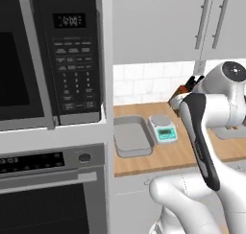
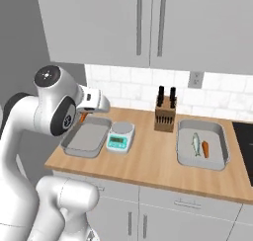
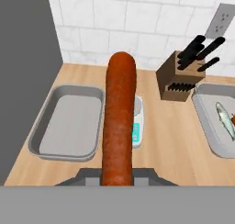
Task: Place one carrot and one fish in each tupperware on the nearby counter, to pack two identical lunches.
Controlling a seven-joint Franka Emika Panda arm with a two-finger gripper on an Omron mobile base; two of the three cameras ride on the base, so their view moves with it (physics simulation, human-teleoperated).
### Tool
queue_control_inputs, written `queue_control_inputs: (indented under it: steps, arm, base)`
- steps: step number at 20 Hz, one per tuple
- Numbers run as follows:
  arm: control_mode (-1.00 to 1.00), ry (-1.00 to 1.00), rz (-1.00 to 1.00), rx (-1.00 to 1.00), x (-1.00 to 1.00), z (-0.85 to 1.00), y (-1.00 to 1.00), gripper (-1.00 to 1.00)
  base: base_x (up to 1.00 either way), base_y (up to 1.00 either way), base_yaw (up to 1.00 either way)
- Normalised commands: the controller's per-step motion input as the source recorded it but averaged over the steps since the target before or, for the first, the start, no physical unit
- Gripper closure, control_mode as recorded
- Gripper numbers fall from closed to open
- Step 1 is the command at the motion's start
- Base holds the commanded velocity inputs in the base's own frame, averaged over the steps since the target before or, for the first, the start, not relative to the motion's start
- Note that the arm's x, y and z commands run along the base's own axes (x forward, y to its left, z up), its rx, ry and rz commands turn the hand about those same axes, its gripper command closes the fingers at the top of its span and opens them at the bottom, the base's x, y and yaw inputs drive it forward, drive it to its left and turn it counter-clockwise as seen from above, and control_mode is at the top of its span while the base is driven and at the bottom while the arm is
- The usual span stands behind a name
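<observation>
Carrot in the claw, up in front of the gap between the left tray and the scale.

My claw point(image 2: 85, 115) is clamped on a carrot point(image 3: 119, 122); in the hand view it runs straight up the middle, orange and long, blocking part of the scale point(image 3: 137, 126) below. I'm hanging above the table point(image 2: 148, 158), toward the front, to the right of the left tray point(image 2: 87, 137), which lies bare. The scale point(image 2: 120, 137) sits just beside that tray, and the knife block point(image 2: 165, 115) stands behind, between the two trays. Over on the right tray point(image 2: 203, 144) I can see a fish point(image 2: 196, 143) and a second carrot point(image 2: 205, 148) lying side by side inside it.
</observation>
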Motion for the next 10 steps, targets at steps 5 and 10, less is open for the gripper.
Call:
queue_control_inputs:
  steps: [5, 10]
  arm:
    - [-1.0, 0.11, 0.24, 0.01, 0.16, -0.41, -0.01, 1.0]
    - [-1.0, 0.15, 0.26, 0.0, 0.29, -0.74, 0.0, 1.0]
  base:
    - [0.11, 0.0, 0.18]
    - [0.0, 0.0, 0.0]
